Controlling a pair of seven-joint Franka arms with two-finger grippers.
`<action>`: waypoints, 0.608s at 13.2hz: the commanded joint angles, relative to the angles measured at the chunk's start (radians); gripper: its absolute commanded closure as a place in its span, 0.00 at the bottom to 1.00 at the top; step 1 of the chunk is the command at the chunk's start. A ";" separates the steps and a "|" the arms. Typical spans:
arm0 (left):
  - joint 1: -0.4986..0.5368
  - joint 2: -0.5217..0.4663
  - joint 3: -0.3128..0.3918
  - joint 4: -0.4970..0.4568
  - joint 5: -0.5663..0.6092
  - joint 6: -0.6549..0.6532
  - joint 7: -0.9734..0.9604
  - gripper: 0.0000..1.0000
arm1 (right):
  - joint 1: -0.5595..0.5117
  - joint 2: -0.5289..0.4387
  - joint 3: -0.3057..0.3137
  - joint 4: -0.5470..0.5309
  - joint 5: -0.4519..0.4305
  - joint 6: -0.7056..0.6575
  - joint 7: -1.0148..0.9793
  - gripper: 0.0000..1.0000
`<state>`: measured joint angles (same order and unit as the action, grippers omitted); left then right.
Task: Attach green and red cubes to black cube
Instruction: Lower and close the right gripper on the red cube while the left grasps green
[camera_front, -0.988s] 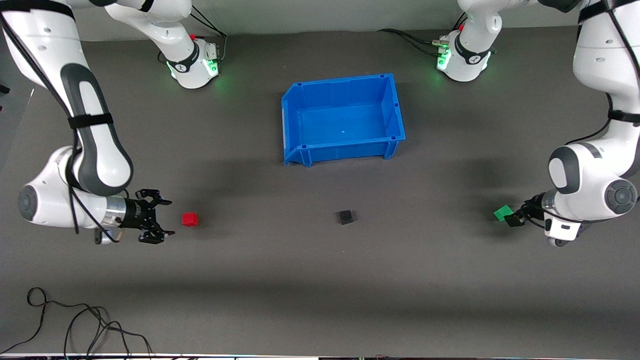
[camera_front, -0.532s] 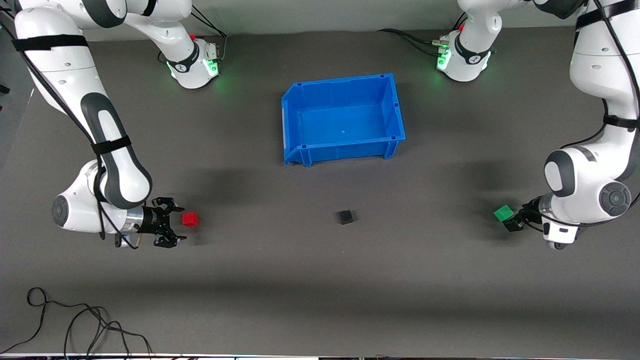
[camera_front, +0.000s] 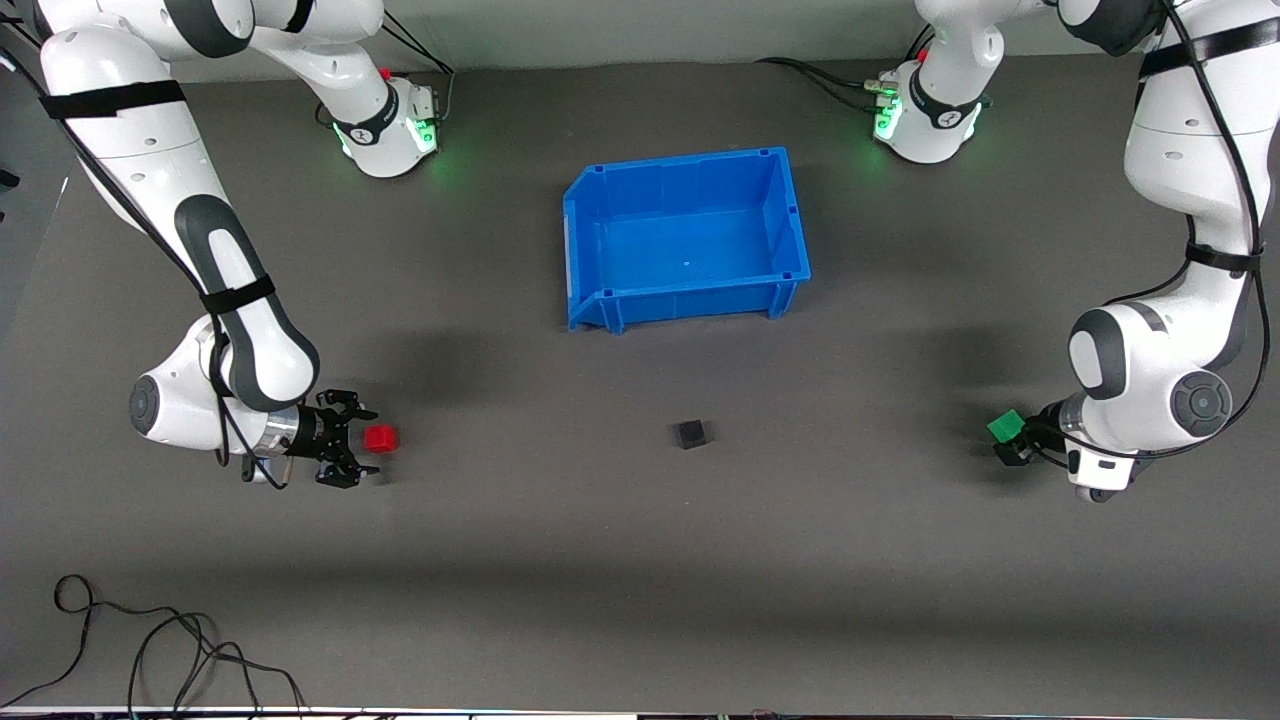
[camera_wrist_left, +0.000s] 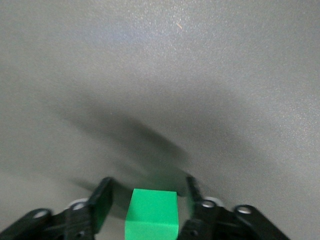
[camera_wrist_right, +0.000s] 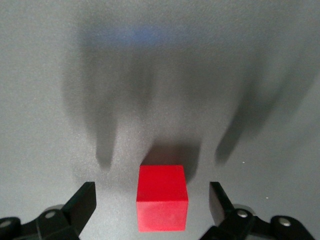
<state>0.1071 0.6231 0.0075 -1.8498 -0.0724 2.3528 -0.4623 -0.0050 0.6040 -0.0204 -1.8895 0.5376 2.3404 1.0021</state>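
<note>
Both arms have moved closer to their cubes. Right end effector stands open around the red cube; black cube waits mid-table; left end effector, open, brackets the green cube — nothing gripped or attached yet.

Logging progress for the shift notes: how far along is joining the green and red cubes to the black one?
Nothing is attached yet. The black cube sits alone mid-table, nearer the camera than the blue bin. In hand: the right gripper is open around the red cube, and the left gripper is open with the green cube between its fingers. Left: grasping both and bringing them to the black cube.
</note>
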 joint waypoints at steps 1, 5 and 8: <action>-0.018 -0.005 0.006 0.000 -0.009 -0.004 -0.012 0.60 | 0.008 -0.021 -0.004 -0.026 0.031 0.017 -0.031 0.23; -0.026 -0.009 0.006 0.000 -0.006 -0.010 -0.010 0.78 | 0.008 -0.032 -0.004 -0.023 0.031 0.010 -0.027 0.69; -0.023 -0.022 0.006 0.006 -0.007 -0.017 -0.007 0.98 | 0.010 -0.046 -0.003 -0.008 0.030 -0.030 -0.016 0.71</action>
<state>0.0951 0.6208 0.0053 -1.8453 -0.0737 2.3523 -0.4623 -0.0045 0.5957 -0.0201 -1.8897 0.5389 2.3364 1.0020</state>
